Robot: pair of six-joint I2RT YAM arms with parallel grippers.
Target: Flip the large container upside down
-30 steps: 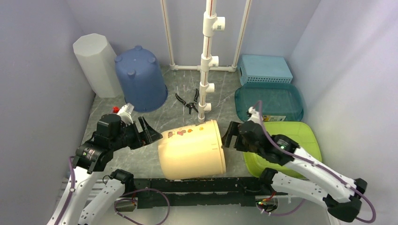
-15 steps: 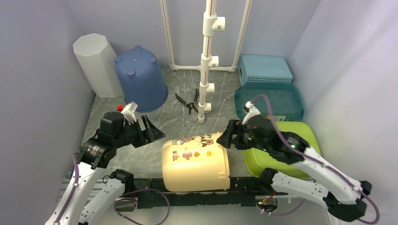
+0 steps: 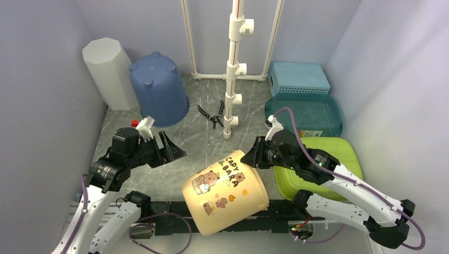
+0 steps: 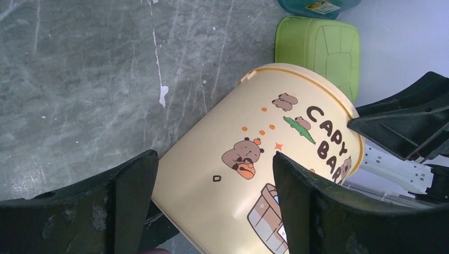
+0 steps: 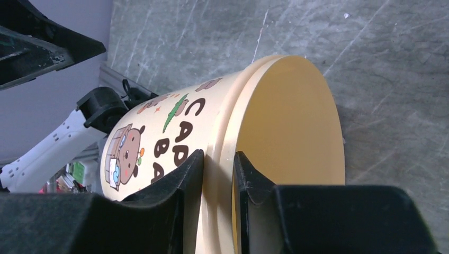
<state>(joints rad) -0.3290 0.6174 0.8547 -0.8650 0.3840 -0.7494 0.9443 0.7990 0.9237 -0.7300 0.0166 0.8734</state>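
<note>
- Large container [image 3: 225,193]: one cream bucket printed with cartoon capybaras and the words "CAPY BARA". It lies tilted on its side at the near edge of the table [image 3: 201,135], between the two arms.
- Its near end hangs over the black rail that runs along that edge.
- Long axis: it runs on a diagonal. The open mouth points to the far right and the closed base points to the near left.
- Right gripper [image 3: 253,157]: it is at the container's mouth. In the right wrist view its two fingers are clamped on the rim, one inside and one outside.
- Left gripper [image 3: 170,150]: it is to the left of the container and apart from it. Its jaws stand wide apart with nothing between them.
- Open room: bare grey tabletop stretches beyond the container, on its far side.
- Past that stretch lie one pair of pliers [image 3: 212,115] and one white pipe stand [image 3: 233,69].
- One green tray [image 3: 323,164] sits just to the right of the container.
- Farther behind the container on the right are one teal tray [image 3: 304,114] and one teal basket [image 3: 298,78].
- Well behind the container on the left are one upturned blue bucket [image 3: 159,87] and one white eight-sided bin [image 3: 108,71].
- Pale walls close in on the left, far and right sides.
</note>
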